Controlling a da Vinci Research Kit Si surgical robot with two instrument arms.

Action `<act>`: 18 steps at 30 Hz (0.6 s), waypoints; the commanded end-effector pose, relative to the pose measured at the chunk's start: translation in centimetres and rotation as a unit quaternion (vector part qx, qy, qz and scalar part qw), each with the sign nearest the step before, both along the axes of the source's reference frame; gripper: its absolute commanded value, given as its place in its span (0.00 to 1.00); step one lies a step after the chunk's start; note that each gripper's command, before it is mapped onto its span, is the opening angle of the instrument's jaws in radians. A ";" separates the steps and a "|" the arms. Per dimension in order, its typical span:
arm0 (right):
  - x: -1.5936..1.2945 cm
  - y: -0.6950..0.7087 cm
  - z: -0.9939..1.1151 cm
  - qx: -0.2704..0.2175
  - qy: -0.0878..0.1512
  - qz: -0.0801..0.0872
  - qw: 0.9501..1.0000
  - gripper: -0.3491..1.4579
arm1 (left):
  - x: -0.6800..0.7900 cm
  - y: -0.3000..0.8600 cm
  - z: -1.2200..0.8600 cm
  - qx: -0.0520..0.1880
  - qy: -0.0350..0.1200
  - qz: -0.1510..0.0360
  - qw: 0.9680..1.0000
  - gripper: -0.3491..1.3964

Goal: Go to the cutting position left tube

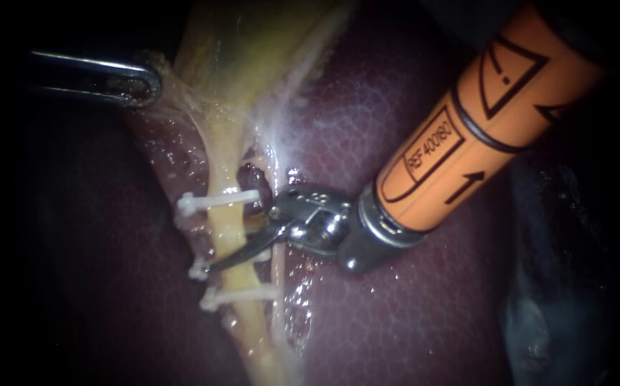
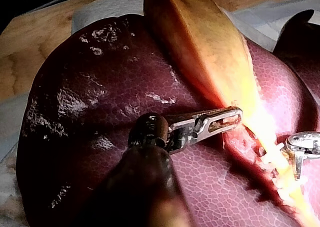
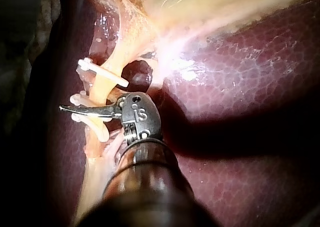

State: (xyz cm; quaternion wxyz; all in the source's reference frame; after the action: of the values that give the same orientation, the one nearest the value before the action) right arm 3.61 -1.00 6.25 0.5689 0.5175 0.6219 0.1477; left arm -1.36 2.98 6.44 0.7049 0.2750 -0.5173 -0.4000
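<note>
Left tube: the yellow left tube (image 1: 227,227) runs down from the gallbladder (image 1: 252,50) and lies on the dark red liver (image 1: 410,307).
Clips: three white clips sit across it: a top clip (image 1: 213,201), a middle clip (image 1: 197,271) and a bottom clip (image 1: 242,294).
Right instrument: my right instrument (image 1: 217,263) comes in from the upper right. Its blades look a little apart. One thin blade lies across the tube between the top clip and the middle clip, very close to the middle one. The other blade is hidden, so I think the tube sits loose between them.
Left instrument: my left instrument (image 1: 138,84) has its jaws clenched on the edge of the gallbladder. This seems to hold the tube tight.
Danger at the clip: if the blades close this near the middle clip, they may hit it, knock it loose or leave too short a stump. Then the tube may leak.
Danger beside: a thin pale strand (image 1: 279,275) runs just beside the tube, under the root of the blades. A deeper push may catch it too.
Danger below: the hidden blade may poke the liver.
Danger from the pull: if the left jaws slip, the tube goes slack and may slide out from between the blades.
</note>
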 end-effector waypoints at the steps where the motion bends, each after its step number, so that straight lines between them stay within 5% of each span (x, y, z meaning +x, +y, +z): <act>1: 0.02 0.00 0.01 0.001 0.001 0.002 1.000 0.91 | 0.00 0.00 0.00 0.000 0.000 0.000 1.000 0.00; 18: 0.12 0.01 0.01 0.003 0.005 0.007 1.000 0.91 | 0.00 0.00 0.00 0.000 0.000 0.000 1.000 0.00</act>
State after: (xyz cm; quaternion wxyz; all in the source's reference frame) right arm 3.73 -0.99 6.26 0.5631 0.5157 0.6278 0.1511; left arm -1.36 2.98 6.44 0.7049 0.2749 -0.5173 -0.3998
